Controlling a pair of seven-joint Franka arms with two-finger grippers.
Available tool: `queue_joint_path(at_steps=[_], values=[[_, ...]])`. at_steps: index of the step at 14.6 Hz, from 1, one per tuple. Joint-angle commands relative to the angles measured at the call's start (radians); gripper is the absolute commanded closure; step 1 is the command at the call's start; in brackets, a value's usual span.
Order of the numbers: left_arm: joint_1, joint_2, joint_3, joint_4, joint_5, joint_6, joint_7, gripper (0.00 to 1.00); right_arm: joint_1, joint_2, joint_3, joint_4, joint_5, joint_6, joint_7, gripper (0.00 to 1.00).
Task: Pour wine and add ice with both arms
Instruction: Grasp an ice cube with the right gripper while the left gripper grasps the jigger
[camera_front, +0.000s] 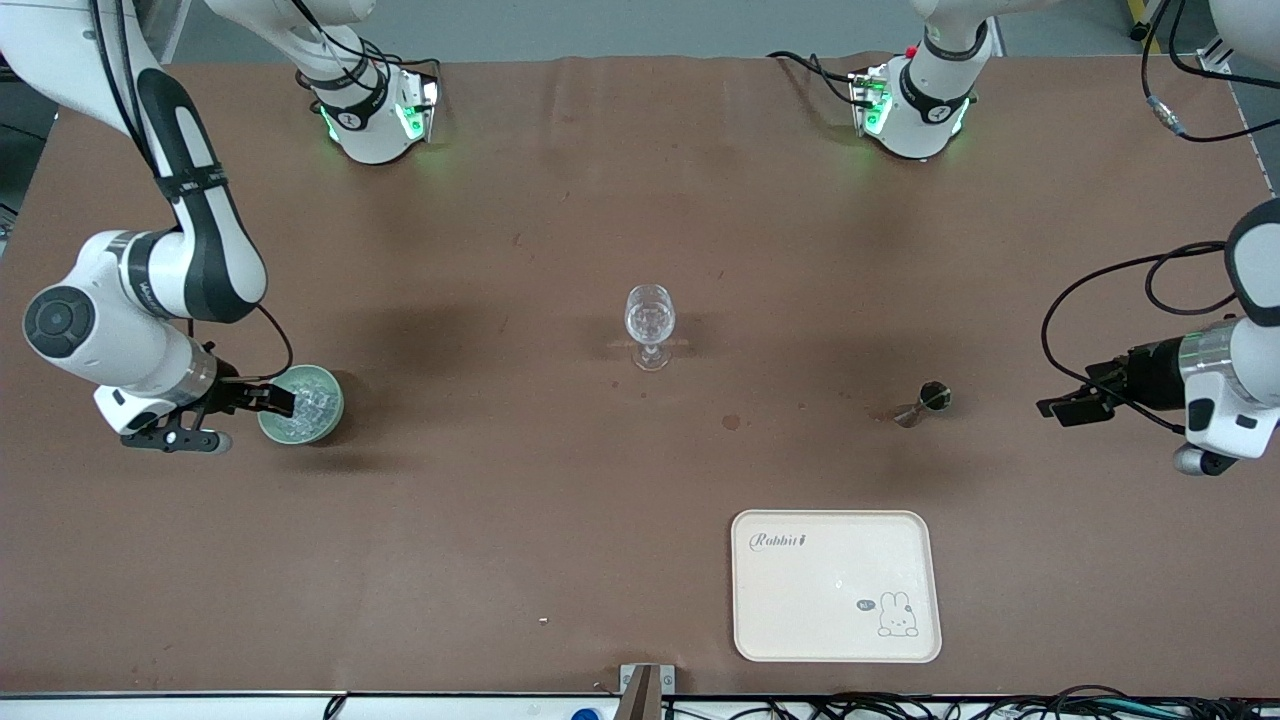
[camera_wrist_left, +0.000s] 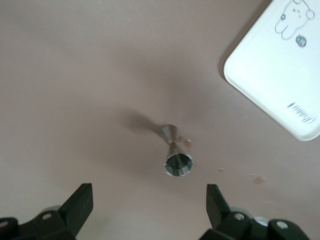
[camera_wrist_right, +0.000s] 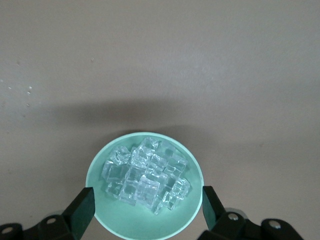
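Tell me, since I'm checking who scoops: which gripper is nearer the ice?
Right. The right gripper is open at the bowl holding the ice; the left gripper is moving, open, near the metal jigger.

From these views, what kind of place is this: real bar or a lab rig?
Most likely a lab test bench, not a bar. Four arms are bolted to one brown-covered table, cables trail along its edge, and the props are few: a bowl of ice, a stemmed glass, a metal jigger and a tray.
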Motion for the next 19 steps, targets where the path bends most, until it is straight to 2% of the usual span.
queue_joint_path(at_steps=[1, 3, 7, 11, 13, 14, 17, 18, 19], values=[[0.077, 0.111, -0.006, 0.027, -0.183, 0.002, -0.087, 0.00, -0.008, -0.007, 0.006, -0.071, 0.003, 0.076, -0.002, 0.05], [0.099, 0.170, -0.006, 0.038, -0.274, 0.000, -0.109, 0.00, -0.008, 0.013, 0.006, -0.085, 0.003, 0.111, 0.004, 0.05], [0.123, 0.236, -0.007, 0.034, -0.300, -0.013, -0.204, 0.00, -0.008, 0.027, 0.006, -0.093, 0.003, 0.120, 0.008, 0.08], [0.160, 0.322, -0.008, 0.028, -0.447, -0.089, -0.232, 0.00, -0.004, 0.027, 0.006, -0.114, 0.005, 0.120, 0.008, 0.13], [0.162, 0.368, -0.008, 0.024, -0.516, -0.124, -0.226, 0.07, 0.002, 0.027, 0.008, -0.128, 0.005, 0.120, 0.018, 0.15], [0.162, 0.385, -0.008, 0.024, -0.536, -0.132, -0.226, 0.07, 0.002, 0.027, 0.008, -0.128, 0.005, 0.122, 0.020, 0.18], [0.165, 0.428, -0.008, 0.017, -0.583, -0.136, -0.224, 0.08, 0.010, 0.035, 0.008, -0.125, 0.005, 0.125, 0.020, 0.39], [0.166, 0.434, -0.008, 0.014, -0.584, -0.139, -0.215, 0.13, 0.012, 0.035, 0.008, -0.123, 0.005, 0.123, 0.020, 0.42], [0.163, 0.439, -0.008, 0.014, -0.586, -0.139, -0.209, 0.14, 0.010, 0.035, 0.008, -0.122, 0.005, 0.125, 0.021, 0.44]])
